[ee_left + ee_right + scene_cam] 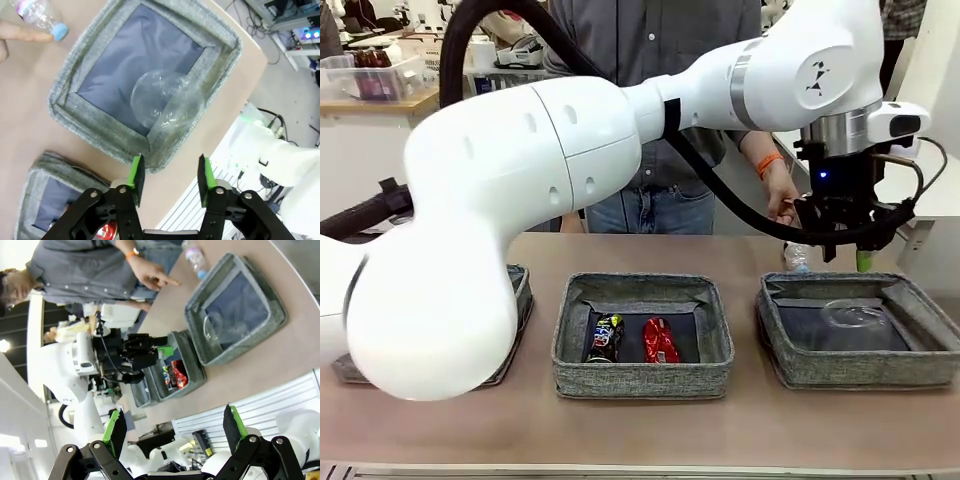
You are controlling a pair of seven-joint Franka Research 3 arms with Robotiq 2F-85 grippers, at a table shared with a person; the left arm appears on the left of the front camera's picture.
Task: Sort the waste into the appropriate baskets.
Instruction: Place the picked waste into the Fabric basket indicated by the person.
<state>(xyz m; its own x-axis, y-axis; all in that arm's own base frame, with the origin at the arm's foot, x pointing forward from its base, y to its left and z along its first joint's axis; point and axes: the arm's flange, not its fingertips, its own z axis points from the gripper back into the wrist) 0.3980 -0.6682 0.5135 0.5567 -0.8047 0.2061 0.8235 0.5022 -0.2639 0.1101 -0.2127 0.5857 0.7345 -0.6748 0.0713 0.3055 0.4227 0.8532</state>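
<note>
**Cup in right basket, bottle waiting on the table**

Baskets come first by size: three grey ones sit in a row. The right basket [860,345] holds the clear cup [852,317], lying tipped on its side with its mouth toward the basket's middle and its long axis sloping up against one wall. The middle basket [642,335] holds the dark can [606,337] and the red can [660,340], side by side and apart, long axes running near to far. The left basket [519,300] is mostly hidden behind the left arm.

The left gripper [170,175] hangs over the right basket's edge, jaws parted and empty. The right gripper [173,427] is spread wide, holding nothing, well back from the table.

The bottle [40,17] lies on the table just beyond the right basket, blue cap pointing toward it, with the person's hand [150,275] beside it.

Risks, as a judgement: the hand is close to the bottle, so a reach could crowd it; the round bottle may roll if nudged off-axis.
</note>
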